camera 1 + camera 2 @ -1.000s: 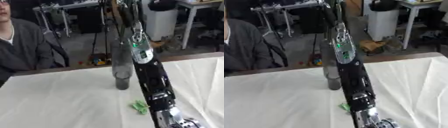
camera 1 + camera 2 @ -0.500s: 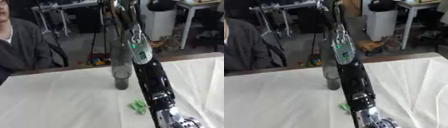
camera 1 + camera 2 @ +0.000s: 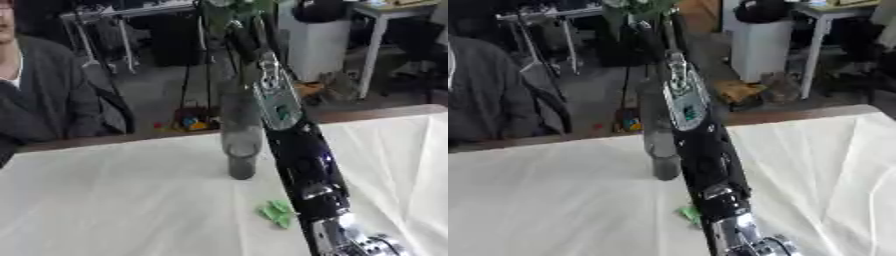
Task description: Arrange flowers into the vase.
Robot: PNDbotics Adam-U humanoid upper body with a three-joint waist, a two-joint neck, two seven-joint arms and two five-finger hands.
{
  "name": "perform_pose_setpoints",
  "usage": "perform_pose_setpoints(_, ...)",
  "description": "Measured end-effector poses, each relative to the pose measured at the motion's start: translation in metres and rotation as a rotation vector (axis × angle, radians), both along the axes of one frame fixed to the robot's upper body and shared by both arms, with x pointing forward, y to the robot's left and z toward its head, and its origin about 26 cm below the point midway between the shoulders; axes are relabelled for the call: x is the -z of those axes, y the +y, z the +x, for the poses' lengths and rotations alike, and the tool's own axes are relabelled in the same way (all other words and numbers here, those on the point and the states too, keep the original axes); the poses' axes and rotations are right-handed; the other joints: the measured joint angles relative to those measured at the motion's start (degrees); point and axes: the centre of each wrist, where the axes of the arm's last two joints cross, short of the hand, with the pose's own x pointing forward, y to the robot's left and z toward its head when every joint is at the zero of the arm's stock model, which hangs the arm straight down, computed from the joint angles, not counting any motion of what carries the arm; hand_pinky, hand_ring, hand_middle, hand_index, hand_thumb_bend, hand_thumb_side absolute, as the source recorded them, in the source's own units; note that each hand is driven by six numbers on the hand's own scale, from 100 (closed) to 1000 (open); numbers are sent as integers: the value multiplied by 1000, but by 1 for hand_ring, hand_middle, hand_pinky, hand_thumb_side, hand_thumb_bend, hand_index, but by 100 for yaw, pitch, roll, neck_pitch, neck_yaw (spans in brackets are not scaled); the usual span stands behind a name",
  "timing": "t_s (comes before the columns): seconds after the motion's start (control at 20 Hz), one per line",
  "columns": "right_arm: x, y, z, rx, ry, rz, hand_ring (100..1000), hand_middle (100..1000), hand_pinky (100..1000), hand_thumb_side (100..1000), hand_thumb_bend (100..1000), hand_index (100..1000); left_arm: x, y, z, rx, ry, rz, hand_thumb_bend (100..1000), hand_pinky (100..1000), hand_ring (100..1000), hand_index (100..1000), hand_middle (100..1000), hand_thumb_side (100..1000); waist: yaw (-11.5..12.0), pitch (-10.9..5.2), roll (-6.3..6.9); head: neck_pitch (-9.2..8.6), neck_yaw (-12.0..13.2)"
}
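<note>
Right hand (image 3: 234,11) sits high above my tall grey glass vase (image 3: 240,131); whether it grasps the greenery there, I cannot tell. Small green piece (image 3: 276,213) lies on the white tablecloth (image 3: 114,200).

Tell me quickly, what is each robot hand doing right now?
Right robot hand: raised above the tall grey vase among green stems; its fingers cannot be told.
Left robot hand: not in view.
</note>
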Motion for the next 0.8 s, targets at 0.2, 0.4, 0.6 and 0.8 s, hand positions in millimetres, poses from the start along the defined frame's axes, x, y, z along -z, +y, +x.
perform_pose_setpoints(0.2, 1, -1, 1, 6, 26, -27, 434, 444, 271, 774, 100, 288, 0, 0, 0, 0, 0, 0, 611, 760, 715, 765, 625, 938, -2, -2, -17, 0, 0)
perform_pose_setpoints(0.4, 0, -3, 1, 11, 45, -52, 488, 490, 371, 755, 100, 313, 0, 0, 0, 0, 0, 0, 612, 760, 714, 765, 625, 938, -8, -2, -17, 0, 1)
perform_pose_setpoints(0.6, 0, -3, 1, 20, 66, -86, 536, 521, 479, 747, 100, 321, 0, 0, 0, 0, 0, 0, 613, 760, 714, 765, 625, 938, -13, -3, -19, 0, 8)
perform_pose_setpoints(0.8, -2, -4, 1, 31, 77, -118, 554, 528, 519, 731, 100, 316, 0, 0, 0, -1, 0, 0, 613, 761, 714, 765, 624, 938, -25, -6, -36, 0, 16)
